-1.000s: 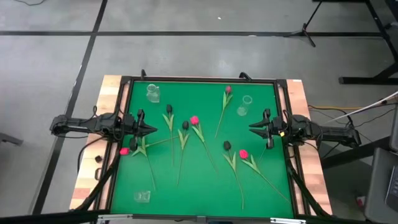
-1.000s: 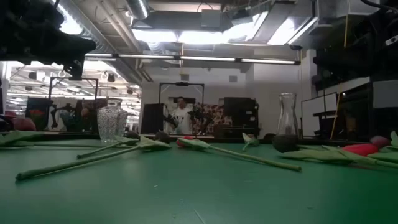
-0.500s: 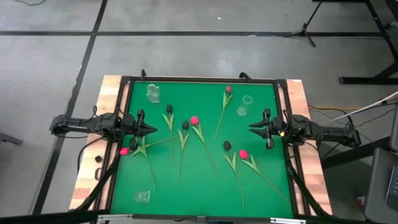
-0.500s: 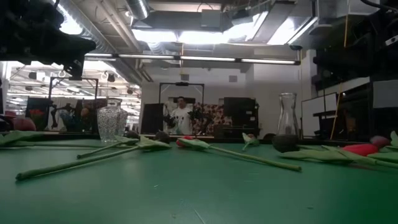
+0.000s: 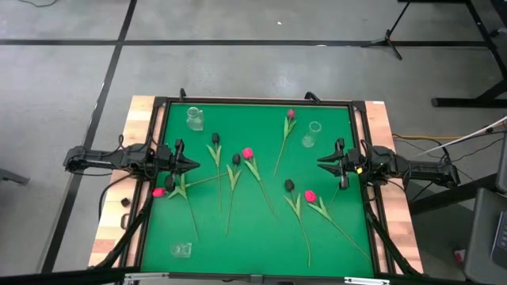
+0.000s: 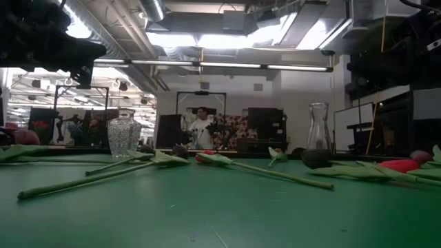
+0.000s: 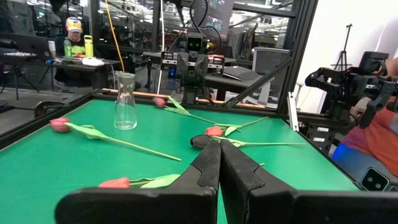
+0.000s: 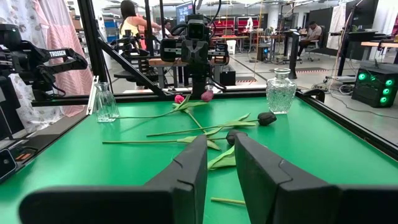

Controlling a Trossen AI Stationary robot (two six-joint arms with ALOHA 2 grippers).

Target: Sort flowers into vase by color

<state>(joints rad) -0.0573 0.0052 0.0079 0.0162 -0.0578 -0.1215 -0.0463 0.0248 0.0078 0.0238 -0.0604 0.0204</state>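
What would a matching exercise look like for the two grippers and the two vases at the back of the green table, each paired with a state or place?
Things:
1. left gripper
2. right gripper
3. faceted vase
4. slim vase

States or places:
A. fingers slightly apart, holding nothing
B. upright on the far right part of the green mat
C. fingers pressed together, holding nothing
D. upright on the far left part of the mat

Pairs: 1-C, 2-A, 3-D, 4-B

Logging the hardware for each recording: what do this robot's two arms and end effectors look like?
Both arms are black and slim, built of jointed segments with black cables trailing off near the table's side edges. The left end effector and right end effector each taper to a point made of two dark, flat-sided fingers with no visible markings.
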